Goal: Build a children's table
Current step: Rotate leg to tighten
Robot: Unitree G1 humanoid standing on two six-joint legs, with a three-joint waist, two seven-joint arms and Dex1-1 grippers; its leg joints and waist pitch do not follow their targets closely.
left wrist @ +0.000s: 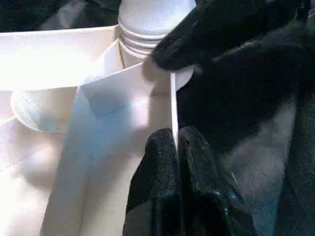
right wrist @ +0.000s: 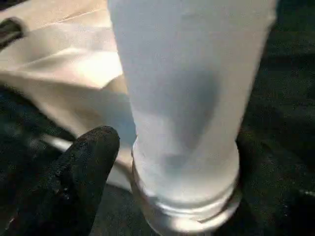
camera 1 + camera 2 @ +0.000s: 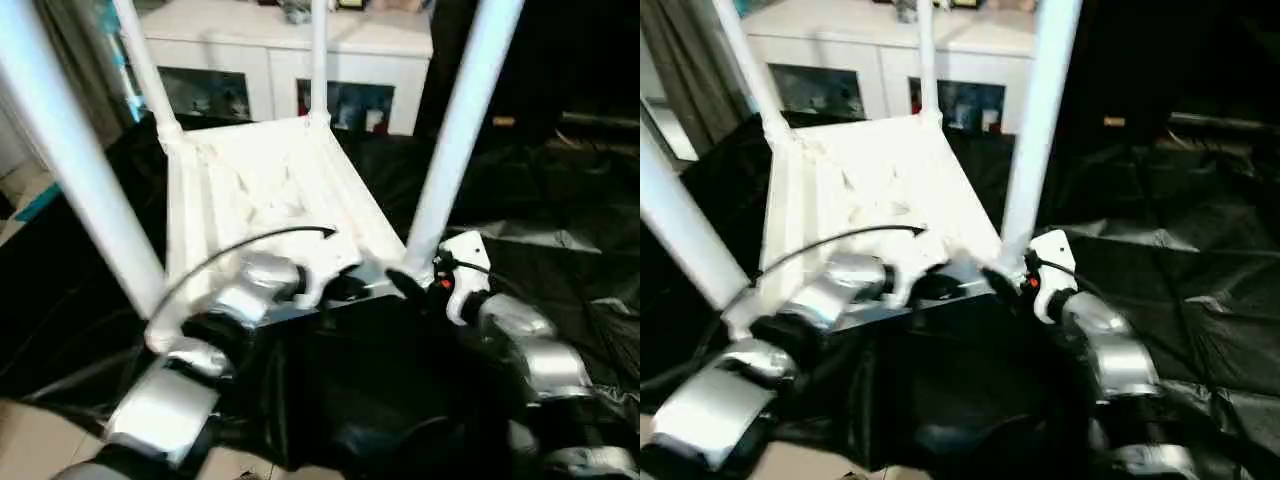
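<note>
The white children's table lies upside down on black sheeting, its ribbed underside facing up. All of its legs stand in the corner sockets, the near-right leg and near-left leg closest to me. My left gripper is shut on the thin near rim of the table top, close to the near-right corner. My right gripper is at the base of the near-right leg, open. One of its black fingers stands just beside the leg's collar.
A white cabinet with glass-fronted shelves stands right behind the table. Crumpled black sheeting covers the floor around it, with pale floor at the near left. A black cable arcs over my left forearm.
</note>
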